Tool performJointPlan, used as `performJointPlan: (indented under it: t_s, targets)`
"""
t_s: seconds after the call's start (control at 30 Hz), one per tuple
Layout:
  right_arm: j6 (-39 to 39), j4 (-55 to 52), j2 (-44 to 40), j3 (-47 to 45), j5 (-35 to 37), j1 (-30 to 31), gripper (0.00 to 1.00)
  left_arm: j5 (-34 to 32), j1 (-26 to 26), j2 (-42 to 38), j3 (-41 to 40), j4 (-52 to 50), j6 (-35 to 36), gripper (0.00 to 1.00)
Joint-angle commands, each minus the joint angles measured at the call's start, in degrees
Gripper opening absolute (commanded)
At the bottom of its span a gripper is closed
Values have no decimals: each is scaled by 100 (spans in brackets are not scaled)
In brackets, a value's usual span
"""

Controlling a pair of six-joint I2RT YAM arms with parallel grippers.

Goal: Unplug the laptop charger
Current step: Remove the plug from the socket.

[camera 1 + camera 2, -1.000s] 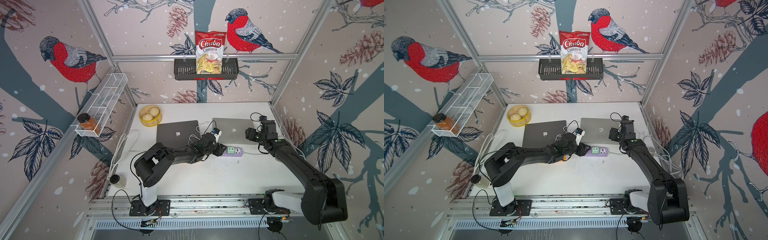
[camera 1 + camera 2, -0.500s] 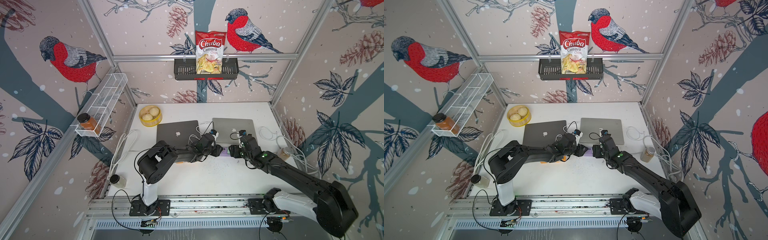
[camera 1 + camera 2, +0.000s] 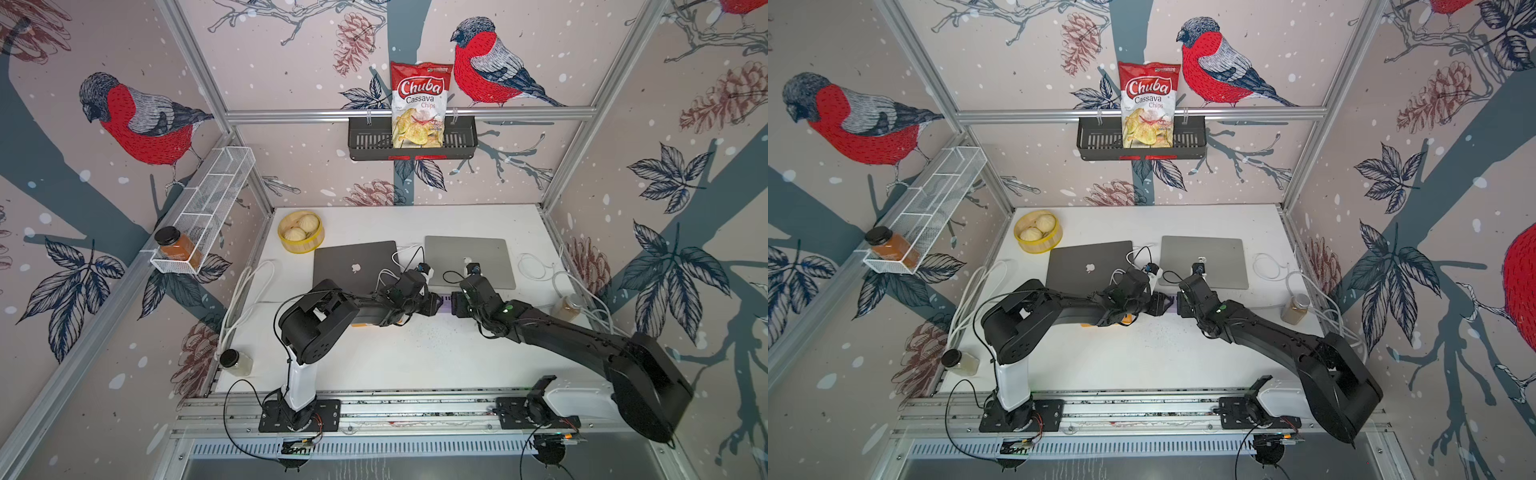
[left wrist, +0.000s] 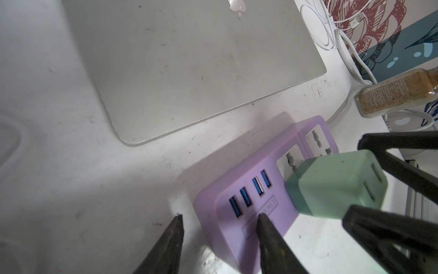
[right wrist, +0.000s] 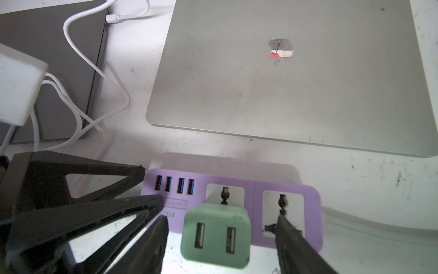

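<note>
Top views both show the white table with two black arms reaching from the near rail toward the middle.

Far left: yellow bowl holding buns. Near left edge: small jar. Left of centre: dark laptop, lid closed, with a white cable looping off its right edge.

Left gripper sits at the left end of the purple power strip. In the left wrist view its jaws are about half open. One fingertip rests on the strip's top face beside the blue USB ports. The other is on the table just off the strip's end. Nothing is clamped between them.

Green charger is plugged into the left of the strip's two sockets and stands up from the top face. The strip lies just on the near side of the silver laptop, roughly parallel to its near edge.

Right gripper reaches in from the right and hangs over the charger. In the right wrist view its jaws are wide apart, one finger on each side of the charger. A narrow gap shows on both sides, so there is no grip. The left wrist view does not settle whether the nearer finger touches.

Right of the silver laptop: a coil of white cable and a jar of tan powder by the right wall.
</note>
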Motion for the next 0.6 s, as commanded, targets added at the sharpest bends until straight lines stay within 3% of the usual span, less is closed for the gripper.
performJointPlan:
  t_s: [0.0, 0.57]
  targets:
    - [89, 140, 95, 42, 164, 29, 71, 38, 13, 64, -16, -35, 5, 50]
    - [160, 61, 247, 122, 256, 185, 51, 12, 18, 42, -81, -82, -3, 49]
